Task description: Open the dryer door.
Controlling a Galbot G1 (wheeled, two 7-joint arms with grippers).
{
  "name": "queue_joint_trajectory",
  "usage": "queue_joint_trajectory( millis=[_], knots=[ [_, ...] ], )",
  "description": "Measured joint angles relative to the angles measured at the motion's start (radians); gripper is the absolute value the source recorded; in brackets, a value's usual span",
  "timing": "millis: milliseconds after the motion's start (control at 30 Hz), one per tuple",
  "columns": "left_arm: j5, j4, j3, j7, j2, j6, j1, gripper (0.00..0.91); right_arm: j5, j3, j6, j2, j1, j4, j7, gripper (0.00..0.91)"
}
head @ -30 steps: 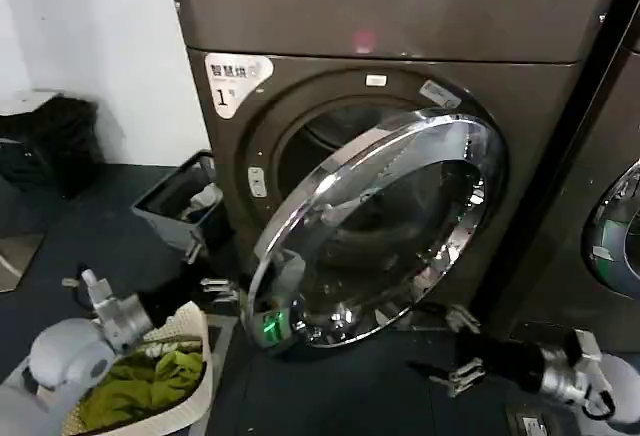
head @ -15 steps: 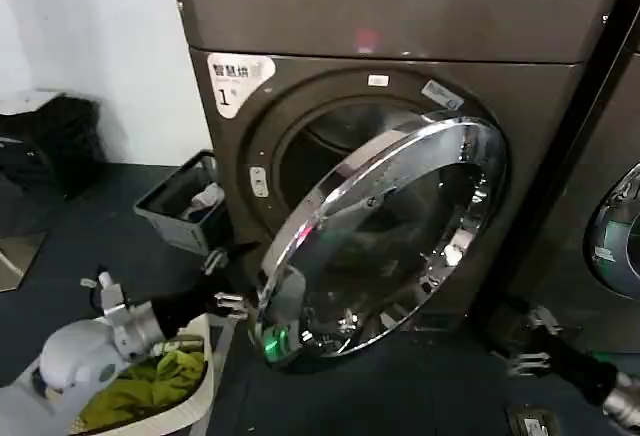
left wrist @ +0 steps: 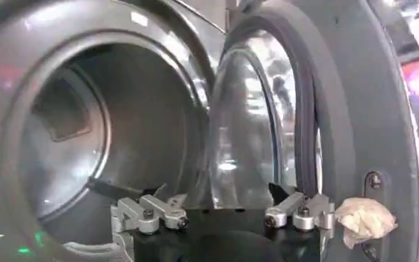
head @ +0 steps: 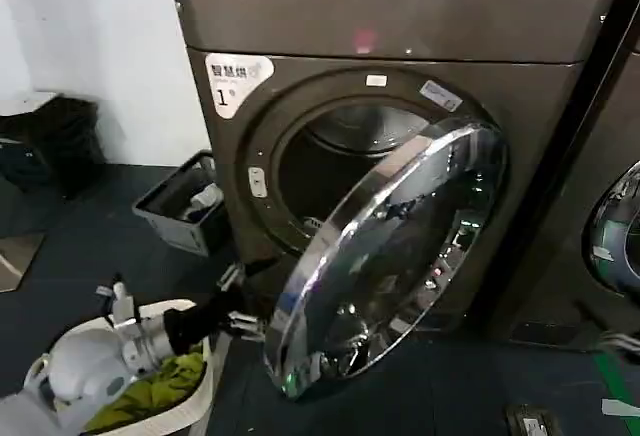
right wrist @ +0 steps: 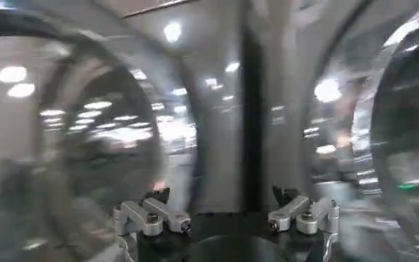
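Big bronze-grey dryer (head: pixel 400 16): chrome-rimmed round glass door (head: pixel 390 256) swung half open. Left tool (head: pixel 240 306) beside rim, fingers apart, empty; right tool (right wrist: pixel 227 210) likewise apart.

The dryer door (head: pixel 395 256) stands ajar before the dryer (head: pixel 400 86) — hinged at its right. My left gripper (head: pixel 238 308) sits low, left of the door's free edge — a basket (head: pixel 195 321) beneath my arm.

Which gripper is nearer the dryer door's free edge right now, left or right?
Left. The left gripper sits open just beside the lower free edge of the dryer door, by the dryer opening. The right gripper is open, facing the chrome doors from farther off.
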Motion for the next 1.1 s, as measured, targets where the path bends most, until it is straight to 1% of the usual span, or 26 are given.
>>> queue_joint_trajectory(
  millis=[33,100,167,400,733,900,1000,1100],
  knots=[
    [-0.001,0.0,0.007,0.0,0.001,-0.002,-0.005,0.907,0.009,0.008,-0.001,0.001,-0.004,0.002,0.028,0.907],
    [-0.002,-0.001,0.024,0.002,0.003,-0.004,-0.014,0.907,0.048,0.027,-0.004,0.001,-0.01,0.001,0.105,0.907],
    [-0.002,-0.001,0.042,0.006,0.008,-0.009,-0.024,0.907,0.066,0.045,-0.01,-0.001,-0.013,-0.001,0.156,0.907],
    [-0.011,-0.001,0.111,0.01,0.026,-0.016,-0.063,0.907,0.076,0.089,-0.012,0.0,-0.031,0.005,0.21,0.907],
    [-0.016,-0.002,0.251,0.01,0.04,-0.017,-0.163,0.907,0.086,0.15,-0.012,0.001,-0.05,0.0,0.256,0.907],
    [-0.003,-0.003,0.317,0.01,0.042,-0.018,-0.211,0.907,0.082,0.17,-0.012,-0.007,-0.052,-0.001,0.293,0.907],
    [-0.001,-0.007,0.355,0.008,0.044,-0.018,-0.236,0.907,0.039,0.182,-0.011,-0.019,-0.056,-0.01,0.336,0.907],
    [-0.001,-0.009,0.395,0.005,0.048,-0.018,-0.265,0.907,0.024,0.197,-0.016,-0.034,-0.058,-0.024,0.377,0.907]
  ],
)
